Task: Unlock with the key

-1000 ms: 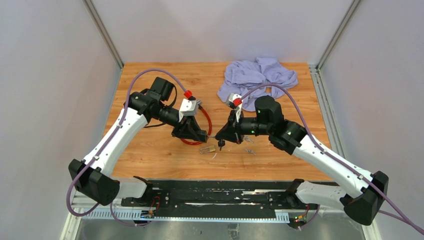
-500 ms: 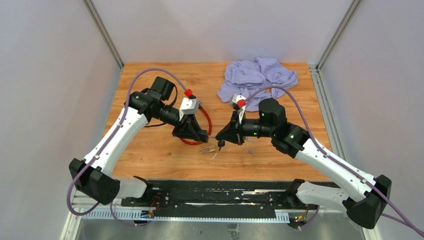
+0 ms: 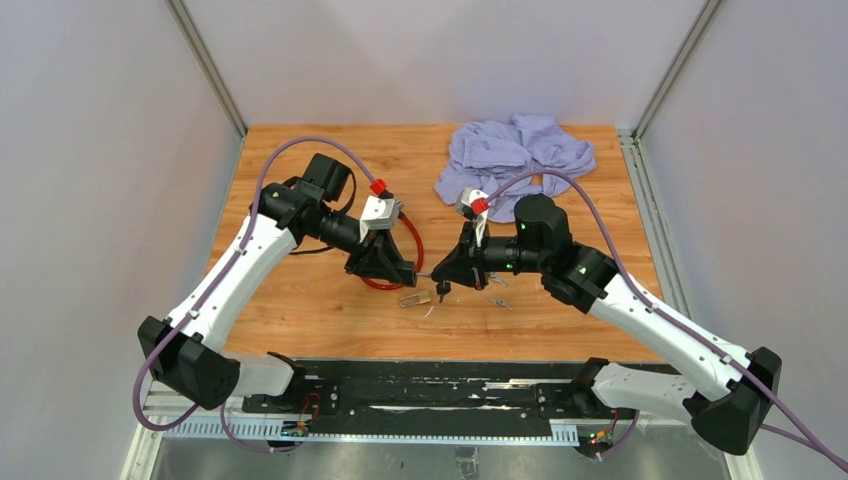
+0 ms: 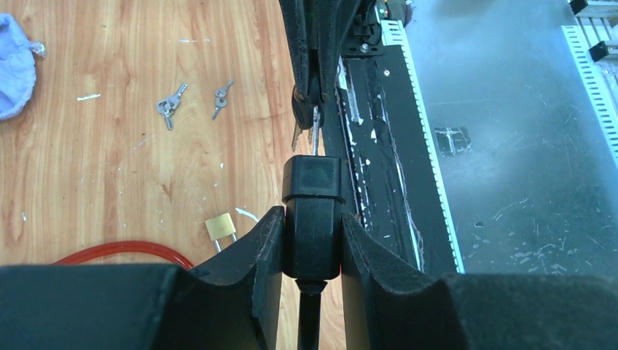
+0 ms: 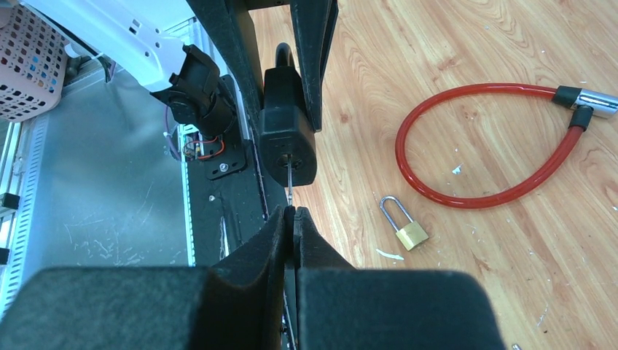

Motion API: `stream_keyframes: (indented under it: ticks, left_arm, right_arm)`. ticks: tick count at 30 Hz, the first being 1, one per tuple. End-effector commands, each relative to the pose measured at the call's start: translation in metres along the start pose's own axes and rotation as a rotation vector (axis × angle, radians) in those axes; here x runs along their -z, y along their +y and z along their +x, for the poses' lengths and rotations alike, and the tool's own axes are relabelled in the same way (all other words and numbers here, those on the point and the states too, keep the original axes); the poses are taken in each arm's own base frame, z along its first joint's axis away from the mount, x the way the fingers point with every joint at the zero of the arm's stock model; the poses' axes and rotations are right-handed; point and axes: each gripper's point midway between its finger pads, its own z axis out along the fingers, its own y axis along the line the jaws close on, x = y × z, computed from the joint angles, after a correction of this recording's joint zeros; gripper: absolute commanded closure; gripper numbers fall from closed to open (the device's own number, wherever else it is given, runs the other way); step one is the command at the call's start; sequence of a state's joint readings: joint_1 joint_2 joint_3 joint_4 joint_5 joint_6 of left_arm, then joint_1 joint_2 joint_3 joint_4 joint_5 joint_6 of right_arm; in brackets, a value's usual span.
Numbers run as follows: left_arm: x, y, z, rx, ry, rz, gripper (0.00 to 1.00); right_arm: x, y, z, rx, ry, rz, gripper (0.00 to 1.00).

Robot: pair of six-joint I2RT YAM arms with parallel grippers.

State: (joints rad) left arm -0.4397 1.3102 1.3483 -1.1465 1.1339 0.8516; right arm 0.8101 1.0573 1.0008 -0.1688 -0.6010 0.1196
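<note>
Above the near middle of the wooden desk (image 3: 300, 300), the left end effector (image 4: 312, 244) is clamped on the black lock body (image 4: 313, 211) of a padlock. The body's long axis runs straight toward the right end effector (image 5: 294, 219), keyhole end facing it. That end effector is clenched on the key (image 5: 289, 179), whose blade lines up with the body and points at the left end effector, its tip at the keyhole. A small brass padlock (image 5: 408, 230) lies on the desk just beside them.

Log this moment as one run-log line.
step: insertion | left gripper: clamps black lock body | right gripper: pinches key, tip in keyhole | brass padlock: on table
</note>
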Motion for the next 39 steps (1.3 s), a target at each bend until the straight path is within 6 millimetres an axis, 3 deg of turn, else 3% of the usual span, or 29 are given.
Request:
stream_keyframes:
  ticks: [1,5,12,17,26,39]
  left_arm:
    - [-0.002,-0.013,-0.029,-0.059,-0.088,0.06,1.0]
    - [-0.002,-0.014,-0.028,-0.064,-0.085,0.058,1.0]
    - [-0.001,-0.015,-0.032,-0.064,-0.093,0.063,1.0]
    - [0.003,-0.024,-0.046,-0.087,-0.128,0.075,1.0]
    - [0.004,-0.029,-0.051,-0.084,-0.148,0.093,1.0]
    - [0.005,-0.023,-0.057,-0.078,-0.142,0.081,1.0]
  right_arm:
    - [-0.003,-0.006,-0.019,0.042,-0.031,0.029,0.99]
    - [-0.006,-0.01,-0.018,0.036,-0.02,0.044,0.99]
    - [-0.01,-0.001,-0.026,0.038,-0.065,0.007,0.99]
    - [-0.001,0.006,-0.028,0.038,-0.138,0.004,0.99]
    - [0.001,0.009,-0.026,0.018,-0.16,-0.001,0.99]
    - [-0.011,0.014,-0.028,0.0,-0.158,-0.04,0.99]
